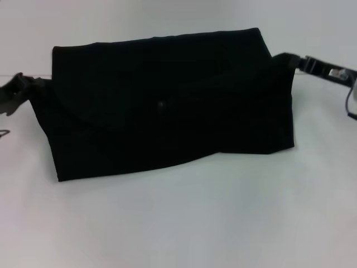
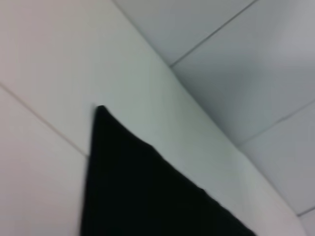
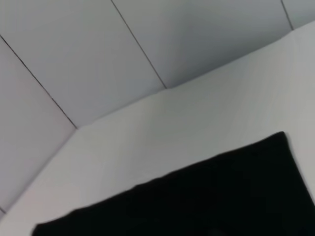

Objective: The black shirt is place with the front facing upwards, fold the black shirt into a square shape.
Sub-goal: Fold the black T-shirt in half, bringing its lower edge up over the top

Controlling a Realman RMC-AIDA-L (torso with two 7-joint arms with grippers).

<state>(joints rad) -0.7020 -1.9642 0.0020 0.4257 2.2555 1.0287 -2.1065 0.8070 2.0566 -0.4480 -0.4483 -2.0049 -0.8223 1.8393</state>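
The black shirt [image 1: 167, 106] lies folded into a wide band across the middle of the white table, and no lettering shows on it. My left gripper [image 1: 21, 92] is at the shirt's left end, right against the cloth's edge. At the upper right corner my right gripper [image 1: 287, 60] meets the cloth. A pointed corner of the black shirt [image 2: 142, 191] shows in the left wrist view. The right wrist view shows a long straight edge of the black shirt [image 3: 206, 196].
White table [image 1: 178, 223] stretches in front of and behind the shirt. Both wrist views show the table's far edge, with the grey panelled wall [image 3: 74, 49] beyond it. A dark cable [image 1: 350, 103] hangs by my right arm.
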